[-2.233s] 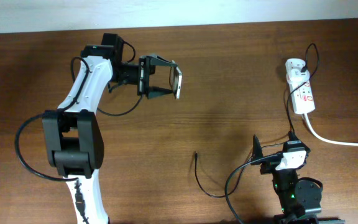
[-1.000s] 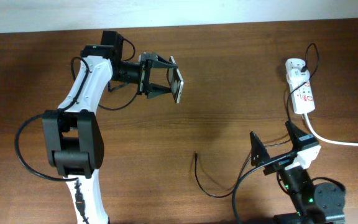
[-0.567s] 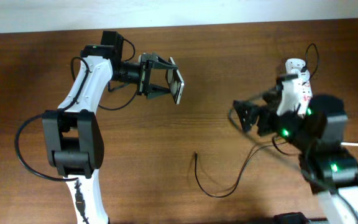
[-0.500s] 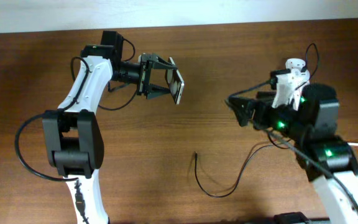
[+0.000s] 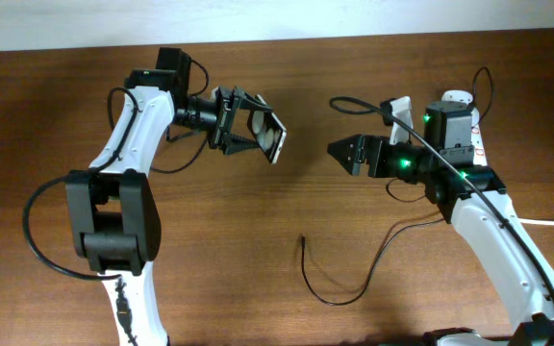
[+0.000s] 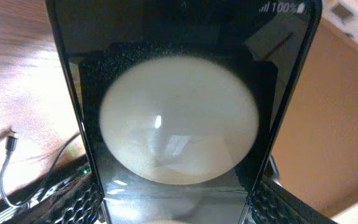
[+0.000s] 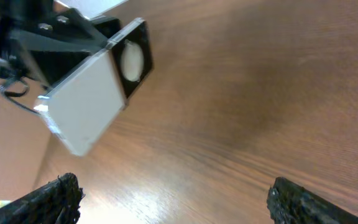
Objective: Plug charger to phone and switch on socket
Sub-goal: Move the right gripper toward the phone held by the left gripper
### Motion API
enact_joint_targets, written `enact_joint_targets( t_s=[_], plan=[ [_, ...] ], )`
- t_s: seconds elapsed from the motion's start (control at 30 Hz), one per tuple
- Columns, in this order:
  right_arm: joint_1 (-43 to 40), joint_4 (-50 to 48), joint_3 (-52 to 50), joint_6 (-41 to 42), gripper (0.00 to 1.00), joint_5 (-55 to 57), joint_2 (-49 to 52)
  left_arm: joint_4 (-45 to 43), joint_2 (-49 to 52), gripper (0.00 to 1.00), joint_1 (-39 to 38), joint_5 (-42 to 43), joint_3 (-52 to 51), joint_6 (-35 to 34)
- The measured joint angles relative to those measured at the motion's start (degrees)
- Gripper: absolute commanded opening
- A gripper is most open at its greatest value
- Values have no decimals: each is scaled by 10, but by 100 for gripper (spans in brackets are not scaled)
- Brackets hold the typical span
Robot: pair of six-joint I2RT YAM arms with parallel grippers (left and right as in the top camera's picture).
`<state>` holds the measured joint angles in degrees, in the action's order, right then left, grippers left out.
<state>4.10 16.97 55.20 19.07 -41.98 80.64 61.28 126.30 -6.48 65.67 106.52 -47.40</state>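
Jaws of my left gripper [image 5: 261, 128] are clamped on the phone [image 5: 275, 139], held off the table [image 5: 373, 58] upper centre-left in the overhead view, edge-on, long axis approx. upper left to lower right. Right gripper [image 5: 337, 152] is spread wide w/ nothing btwn the fingers, just right of centre, nose aimed at the phone. Charger [image 5: 339, 300] lies slack on the wood; its plug tip [image 5: 302, 240] sits lower centre, below and a bit left of the right gripper, tip axis roughly up-down in frame. So right arm is nearer the tip, but I judge the next move is across to the phone, not down to the tip. Socket [image 5: 481, 146] is upper right, mostly hidden behind my right arm, w/ the white adapter [image 5: 457, 96] at its top end. Vs. earlier: right arm has swung up from lower right to face the phone; the phone has tilted slightly in the left grip; plug tip hasn't shifted.
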Motion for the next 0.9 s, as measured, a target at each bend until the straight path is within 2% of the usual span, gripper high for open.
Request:
enact_joint_targets(
  t_s=[0.13, 0.27, 0.7, 0.9],
  plan=[
    [43, -65, 0, -1, 99, -12, 0, 0, 0, 0, -4, -46, 0, -55],
    [109, -81, 1, 8, 99, 17, 0, -3, 0, 0, -31, -80, 0, -108],
    [188, -41, 1, 181, 90, 206, 0, -11, 0, 0, -70, -100, 0, -153],
    [196, -24, 1, 242, 88, 263, 0, -13, 0, 0, -102, -101, 0, -172]
  ],
)
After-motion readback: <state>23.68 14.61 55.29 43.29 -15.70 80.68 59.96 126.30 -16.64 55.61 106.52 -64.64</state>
